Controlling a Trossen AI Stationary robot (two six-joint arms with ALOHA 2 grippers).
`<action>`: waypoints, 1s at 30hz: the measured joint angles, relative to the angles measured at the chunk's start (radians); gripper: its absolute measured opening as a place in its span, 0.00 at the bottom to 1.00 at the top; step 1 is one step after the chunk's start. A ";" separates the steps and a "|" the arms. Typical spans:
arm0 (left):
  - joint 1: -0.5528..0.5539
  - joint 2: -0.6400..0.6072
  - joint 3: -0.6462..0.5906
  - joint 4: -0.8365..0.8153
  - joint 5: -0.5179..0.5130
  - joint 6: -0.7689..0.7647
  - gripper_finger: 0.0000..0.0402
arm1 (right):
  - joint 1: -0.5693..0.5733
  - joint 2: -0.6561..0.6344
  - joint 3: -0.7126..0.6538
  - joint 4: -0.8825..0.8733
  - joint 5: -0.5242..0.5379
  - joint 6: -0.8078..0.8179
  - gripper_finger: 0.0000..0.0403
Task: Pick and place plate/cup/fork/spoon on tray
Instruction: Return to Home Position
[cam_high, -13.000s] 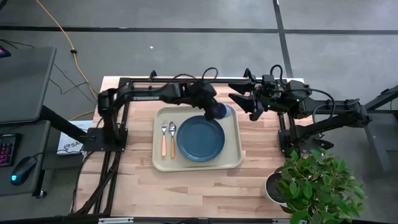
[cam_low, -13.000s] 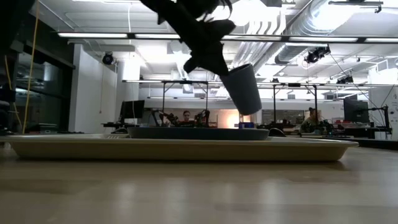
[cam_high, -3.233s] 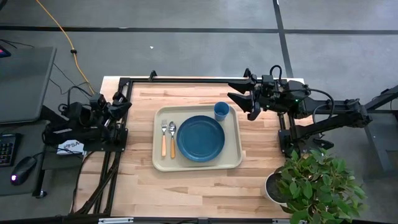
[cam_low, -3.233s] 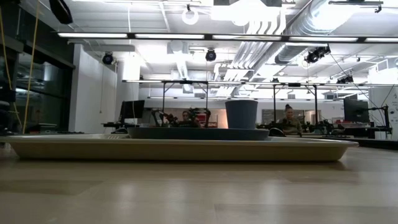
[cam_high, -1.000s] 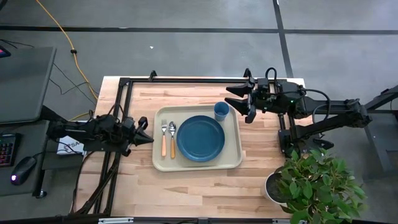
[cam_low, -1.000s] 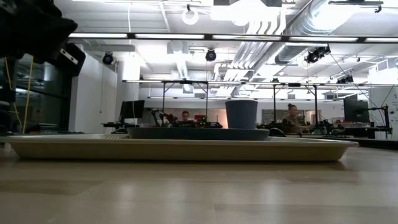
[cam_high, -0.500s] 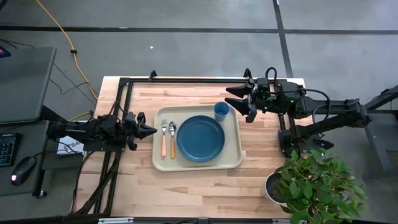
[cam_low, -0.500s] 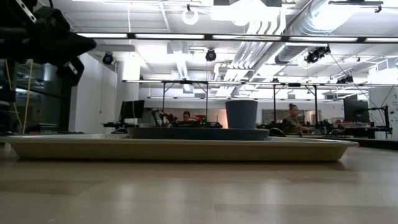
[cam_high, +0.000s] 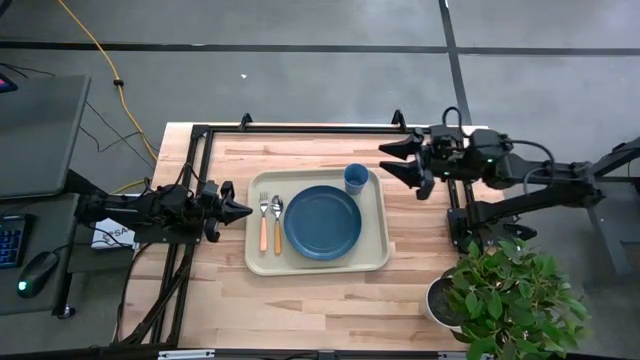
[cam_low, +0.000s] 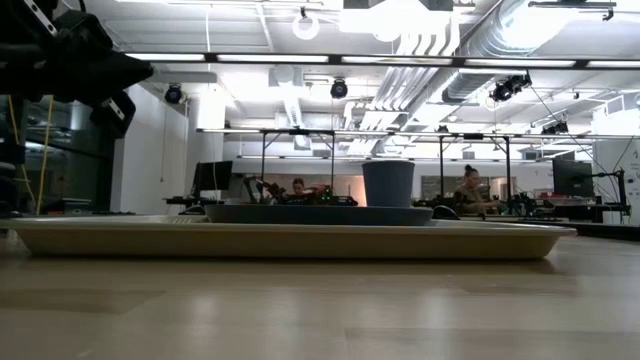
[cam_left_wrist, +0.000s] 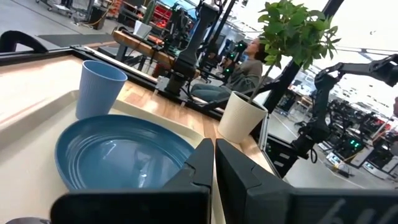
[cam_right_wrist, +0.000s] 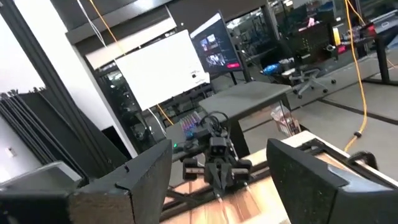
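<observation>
Four items sit on the tray (cam_high: 375, 240): plate (cam_high: 322, 222), cup (cam_high: 355, 179), fork (cam_high: 264, 222), spoon (cam_high: 277, 222). I judge the cup light, rim-graspable. Left gripper (cam_high: 238, 210) fingers closed, empty; right gripper (cam_high: 402, 162) fingers spread, empty.

Glossy blue plate (cam_left_wrist: 118, 158), matt cup (cam_left_wrist: 98, 87), wood-grain table (cam_high: 300, 300)

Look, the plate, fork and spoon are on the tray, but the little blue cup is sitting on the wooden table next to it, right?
Not quite. In the high view the cup stands on the tray too, in its far right corner beside the plate. The fork and spoon lie on the tray as you said.
</observation>
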 joint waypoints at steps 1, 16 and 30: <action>0.000 0.000 0.000 0.000 0.001 0.000 0.00 | 0.000 -0.018 0.000 -0.028 0.000 -0.004 0.62; 0.000 0.000 0.000 0.001 0.002 0.002 0.00 | 0.000 -0.276 -0.001 -0.414 -0.065 -0.101 0.02; 0.000 0.000 0.000 0.001 0.001 0.001 0.00 | 0.000 -0.670 -0.471 -0.107 -0.106 0.075 0.00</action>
